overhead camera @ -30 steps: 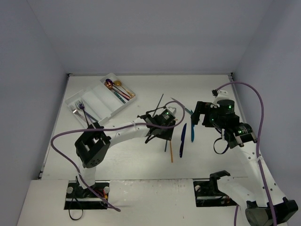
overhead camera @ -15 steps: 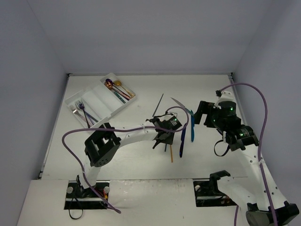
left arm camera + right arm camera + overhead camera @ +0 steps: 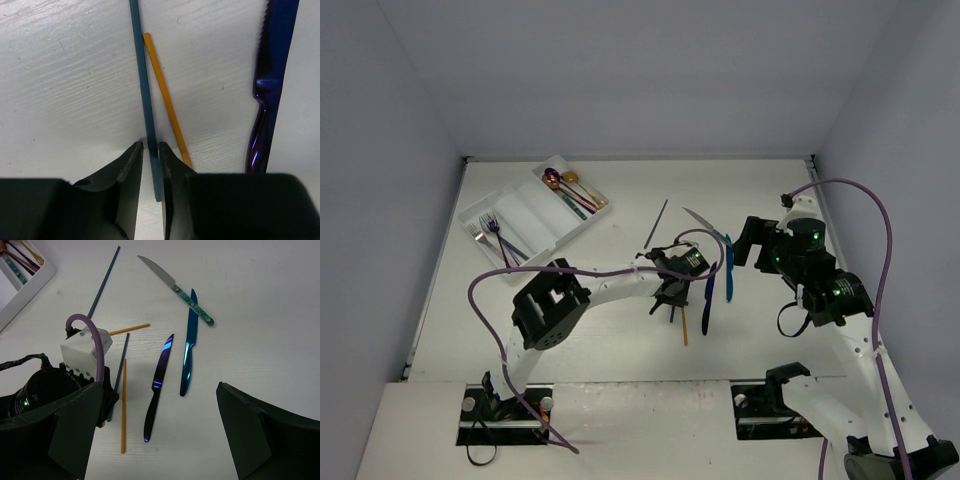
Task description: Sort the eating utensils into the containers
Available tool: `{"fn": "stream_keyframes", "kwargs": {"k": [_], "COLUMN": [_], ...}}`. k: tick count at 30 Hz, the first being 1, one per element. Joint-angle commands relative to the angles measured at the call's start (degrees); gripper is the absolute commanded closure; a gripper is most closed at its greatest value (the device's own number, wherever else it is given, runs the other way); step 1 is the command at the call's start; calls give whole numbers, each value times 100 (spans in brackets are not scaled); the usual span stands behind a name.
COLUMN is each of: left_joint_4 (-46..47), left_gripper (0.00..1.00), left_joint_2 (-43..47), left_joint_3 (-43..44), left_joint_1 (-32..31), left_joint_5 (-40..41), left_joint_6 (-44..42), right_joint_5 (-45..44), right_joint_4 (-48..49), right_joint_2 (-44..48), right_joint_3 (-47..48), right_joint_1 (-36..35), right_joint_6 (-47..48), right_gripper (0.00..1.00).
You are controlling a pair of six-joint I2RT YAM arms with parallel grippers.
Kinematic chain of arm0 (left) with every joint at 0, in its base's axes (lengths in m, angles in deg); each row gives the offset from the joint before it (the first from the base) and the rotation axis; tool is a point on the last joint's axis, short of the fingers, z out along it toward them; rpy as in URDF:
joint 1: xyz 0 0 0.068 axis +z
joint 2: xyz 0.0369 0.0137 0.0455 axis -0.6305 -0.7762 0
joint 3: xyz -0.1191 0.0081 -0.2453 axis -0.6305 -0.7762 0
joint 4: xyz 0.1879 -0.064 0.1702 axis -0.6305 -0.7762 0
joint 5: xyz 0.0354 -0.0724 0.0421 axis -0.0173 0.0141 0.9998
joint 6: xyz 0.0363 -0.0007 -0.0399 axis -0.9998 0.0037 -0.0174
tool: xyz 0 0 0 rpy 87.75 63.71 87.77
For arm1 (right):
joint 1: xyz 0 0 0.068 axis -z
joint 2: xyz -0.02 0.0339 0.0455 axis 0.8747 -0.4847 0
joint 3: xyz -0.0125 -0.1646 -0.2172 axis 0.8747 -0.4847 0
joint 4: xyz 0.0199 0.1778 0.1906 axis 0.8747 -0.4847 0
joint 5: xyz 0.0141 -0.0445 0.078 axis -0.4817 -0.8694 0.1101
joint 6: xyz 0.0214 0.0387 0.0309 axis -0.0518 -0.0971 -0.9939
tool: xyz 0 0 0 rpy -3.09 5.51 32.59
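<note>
Close your left gripper (image 3: 150, 146) squarely on the slim blue metal chopstick (image 3: 142, 75) at the wrist view's lower centre, jaws astride it, pinch uncertain, sparing the neighbouring orange chopstick (image 3: 165, 100); the right gripper's (image 3: 159, 390) jaws gape empty.

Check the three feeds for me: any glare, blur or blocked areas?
Top external: even, soft light, no glare. Left wrist: sharp on the blue chopstick, bright glints on the purple knife, dark left fingers fill the bottom. Right wrist: table in focus, right fingers black silhouettes in the lower corners.
</note>
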Motion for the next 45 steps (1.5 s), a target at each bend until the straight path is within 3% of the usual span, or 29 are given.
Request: {"fn": "stream_keyframes", "kwargs": {"k": [1, 3, 13, 20, 23, 28, 33, 42, 45], "left_joint_4": [-338, -448, -1126, -1251, -1152, -604, -353, -179, -150], "left_gripper": [94, 100, 100, 100, 100, 100, 100, 100, 91], "left_joint_2": [202, 454, 2485, 3497, 3303, 2575, 1695, 609, 510], "left_joint_3": [-224, -535, -1786, -1631, -1288, -708, 132, 705, 759], "left_joint_1": [81, 90, 220, 1964, 2953, 4077, 4716, 5338, 5418], "left_joint_5": [31, 73, 229, 864, 926, 999, 1222, 1166, 1192], "left_joint_6": [-43, -68, -133, -168, -336, -369, -169, 238, 237], "right_joint_5": [-83, -100, -150, -222, -239, -297, -334, -442, -432], "right_joint_4": [183, 174, 175, 192, 192, 200, 192, 184, 192], "right_joint_2": [75, 92, 60, -97, -168, -229, -233, -258, -333], "right_joint_3": [-8, -16, -54, 35, 69, 114, 121, 184, 207], "right_joint_1": [-18, -9, 26, 43, 52, 63, 79, 121, 133], "right_joint_6": [-35, -35, -62, -45, -52, -39, -45, 121, 167], "right_gripper": [6, 6, 6, 6, 6, 6, 5, 5, 5]}}
